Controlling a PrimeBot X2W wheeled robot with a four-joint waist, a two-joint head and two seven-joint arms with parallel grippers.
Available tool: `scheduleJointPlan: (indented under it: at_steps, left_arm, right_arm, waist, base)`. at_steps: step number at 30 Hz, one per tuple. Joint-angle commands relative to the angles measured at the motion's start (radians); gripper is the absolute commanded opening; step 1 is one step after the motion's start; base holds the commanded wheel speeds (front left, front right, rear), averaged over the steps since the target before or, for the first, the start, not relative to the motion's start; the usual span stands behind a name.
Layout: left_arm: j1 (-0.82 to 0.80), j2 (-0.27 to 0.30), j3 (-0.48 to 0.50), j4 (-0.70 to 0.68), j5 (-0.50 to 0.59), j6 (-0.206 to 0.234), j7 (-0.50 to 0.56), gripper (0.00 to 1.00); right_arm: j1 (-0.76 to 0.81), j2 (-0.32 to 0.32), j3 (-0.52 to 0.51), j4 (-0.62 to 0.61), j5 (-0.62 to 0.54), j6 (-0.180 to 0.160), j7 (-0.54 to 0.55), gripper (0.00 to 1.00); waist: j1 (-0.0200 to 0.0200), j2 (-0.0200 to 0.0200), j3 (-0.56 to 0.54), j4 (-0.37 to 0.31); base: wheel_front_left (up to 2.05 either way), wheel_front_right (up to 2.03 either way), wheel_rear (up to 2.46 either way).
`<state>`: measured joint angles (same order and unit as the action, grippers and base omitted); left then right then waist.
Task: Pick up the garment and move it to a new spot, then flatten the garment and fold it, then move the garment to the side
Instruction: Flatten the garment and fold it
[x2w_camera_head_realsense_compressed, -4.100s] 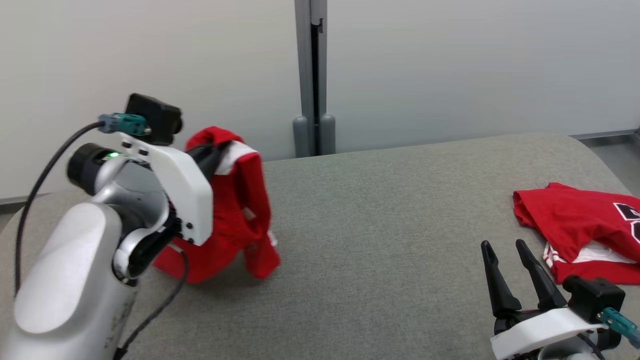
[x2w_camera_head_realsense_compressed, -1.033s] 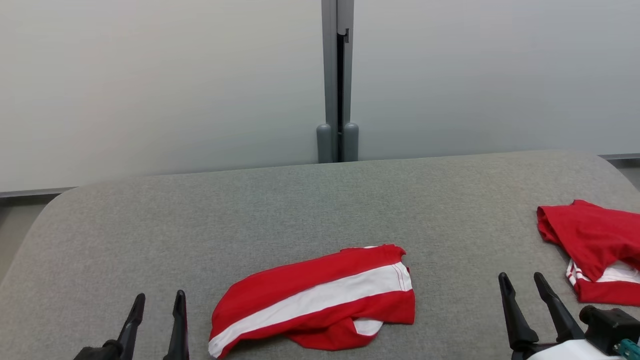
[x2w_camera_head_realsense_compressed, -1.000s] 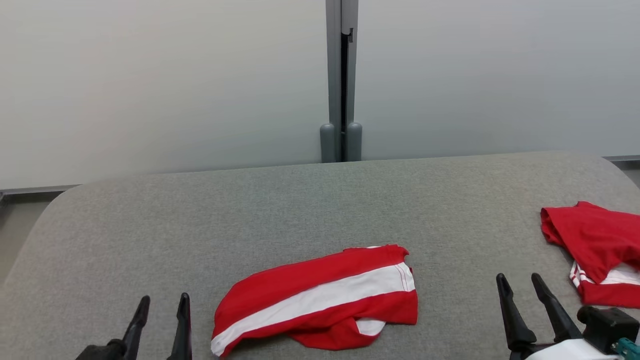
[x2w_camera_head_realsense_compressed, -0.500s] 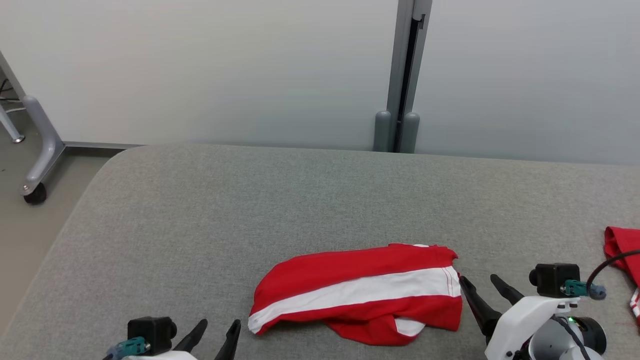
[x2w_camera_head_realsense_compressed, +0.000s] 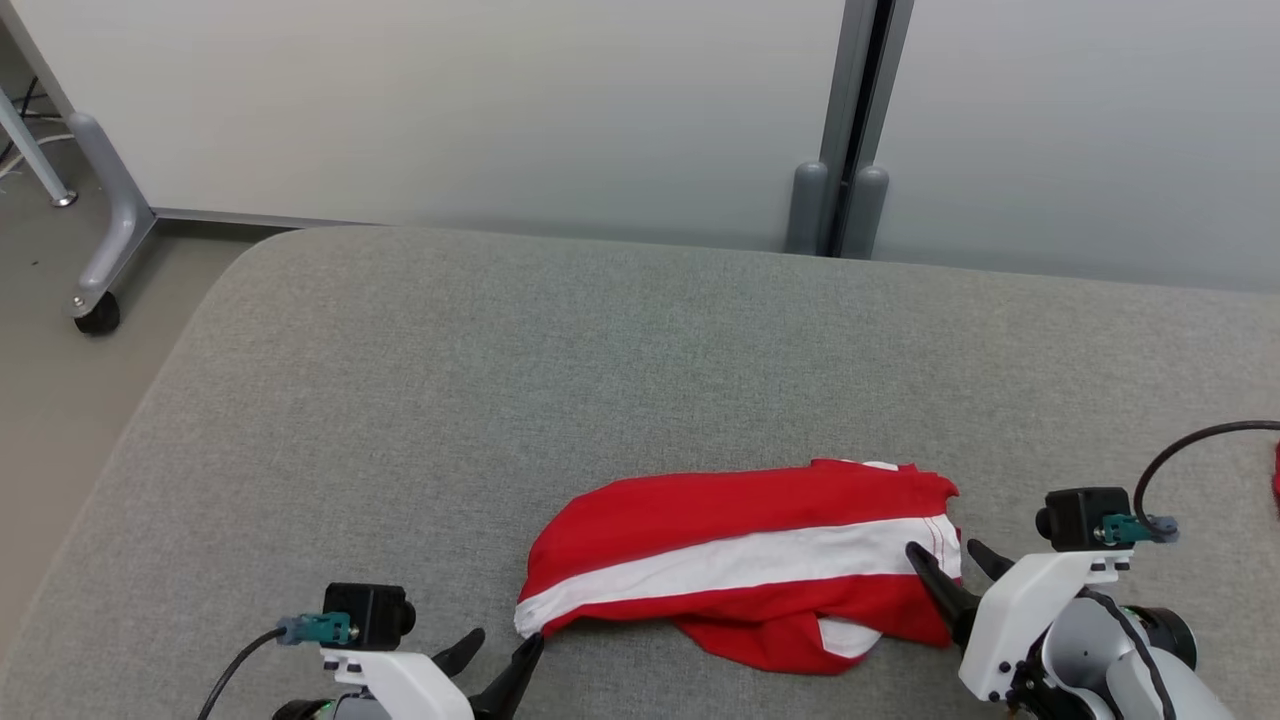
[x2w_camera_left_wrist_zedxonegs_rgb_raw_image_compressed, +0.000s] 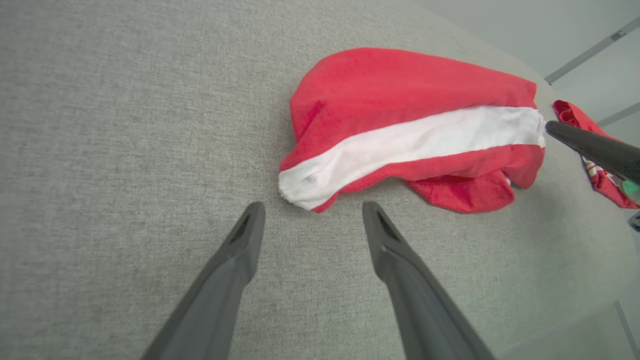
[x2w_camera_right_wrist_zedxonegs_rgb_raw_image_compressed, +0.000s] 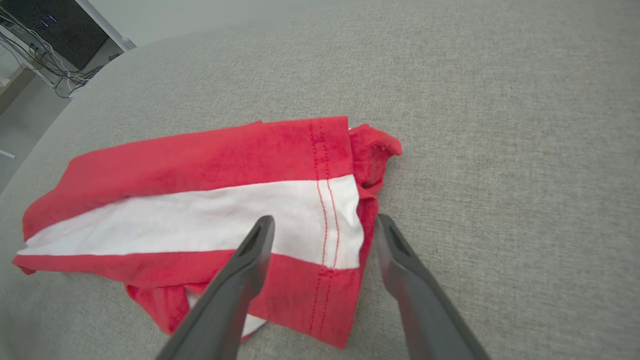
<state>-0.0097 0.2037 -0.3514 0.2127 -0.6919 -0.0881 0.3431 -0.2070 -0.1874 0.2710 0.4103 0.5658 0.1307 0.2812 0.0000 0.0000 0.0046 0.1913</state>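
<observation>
The garment (x2w_camera_head_realsense_compressed: 740, 565), red with a broad white stripe, lies crumpled lengthwise on the grey padded table (x2w_camera_head_realsense_compressed: 560, 360) near its front edge. My left gripper (x2w_camera_head_realsense_compressed: 500, 655) stands open just short of the garment's left, white-tipped end (x2w_camera_left_wrist_zedxonegs_rgb_raw_image_compressed: 300, 187). Over the stitched hem at the garment's right end (x2w_camera_right_wrist_zedxonegs_rgb_raw_image_compressed: 335, 215) hangs my right gripper (x2w_camera_head_realsense_compressed: 945, 562), also open, one finger above the cloth and one past its edge. Nothing is held by either gripper.
A second red garment (x2w_camera_left_wrist_zedxonegs_rgb_raw_image_compressed: 595, 165) lies farther right on the table, a sliver of it at the edge (x2w_camera_head_realsense_compressed: 1277, 475) in the head view. A wheeled metal leg (x2w_camera_head_realsense_compressed: 100, 250) stands on the floor past the table's left edge. A grey wall post (x2w_camera_head_realsense_compressed: 850, 130) rises behind.
The head camera has turned left and dipped. Both grippers have closed in on the garment's two ends; the garment itself, earlier held up by the left one, now lies on the table.
</observation>
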Motion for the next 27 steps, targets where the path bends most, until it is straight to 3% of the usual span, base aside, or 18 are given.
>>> scheduleJointPlan:
  at_steps: [1,20,21,23,24,25,26,27]
  left_arm:
    - [-0.028,-0.001,-0.006,0.013,-0.011,-0.009,0.004,1.0]
    - [-0.16,-0.027,-0.071,0.174,-0.081,-0.041,0.005,1.0]
    - [-0.166,-0.027,-0.073,0.18,-0.085,-0.042,0.0,0.96]
    - [-0.174,-0.025,-0.077,0.192,-0.088,-0.043,-0.008,0.63]
    - [-0.178,-0.025,-0.08,0.197,-0.088,-0.043,-0.011,0.45]
    - [-0.178,-0.025,-0.08,0.197,-0.088,-0.043,-0.011,0.45]
    - [-0.182,-0.024,-0.082,0.201,-0.091,-0.044,-0.015,0.36]
    - [-0.185,-0.023,-0.085,0.203,-0.093,-0.043,-0.02,0.26]
  right_arm:
    - [-0.014,-0.002,0.003,0.008,0.005,0.0,0.004,1.0]
    - [-0.068,0.001,0.041,0.051,0.023,0.0,-0.015,1.0]
    - [-0.071,0.002,0.042,0.053,0.026,0.0,-0.017,1.0]
    - [-0.074,0.002,0.047,0.057,0.028,0.0,-0.018,1.0]
    - [-0.074,0.001,0.049,0.058,0.03,0.0,-0.02,0.88]
    - [-0.074,0.001,0.049,0.058,0.03,0.0,-0.02,0.88]
    - [-0.074,0.0,0.052,0.059,0.034,0.0,-0.022,0.62]
    - [-0.075,-0.001,0.056,0.061,0.037,0.0,-0.025,0.47]
  waist:
    - [0.0,0.0,0.02,0.002]
    - [0.0,0.0,0.077,-0.005]
    - [0.0,0.0,0.078,-0.006]
    - [0.0,0.0,0.08,-0.007]
    - [0.0,0.0,0.08,-0.008]
    - [0.0,0.0,0.08,-0.008]
    - [0.0,0.0,0.079,-0.008]
    - [0.0,0.0,0.078,-0.008]
  base:
    - [0.0,0.0,0.0]
    - [0.0,0.0,0.0]
    - [0.0,0.0,0.0]
    - [0.0,0.0,0.0]
    - [0.0,0.0,0.0]
    - [0.0,0.0,0.0]
    - [0.0,0.0,0.0]
    - [0.0,0.0,0.0]
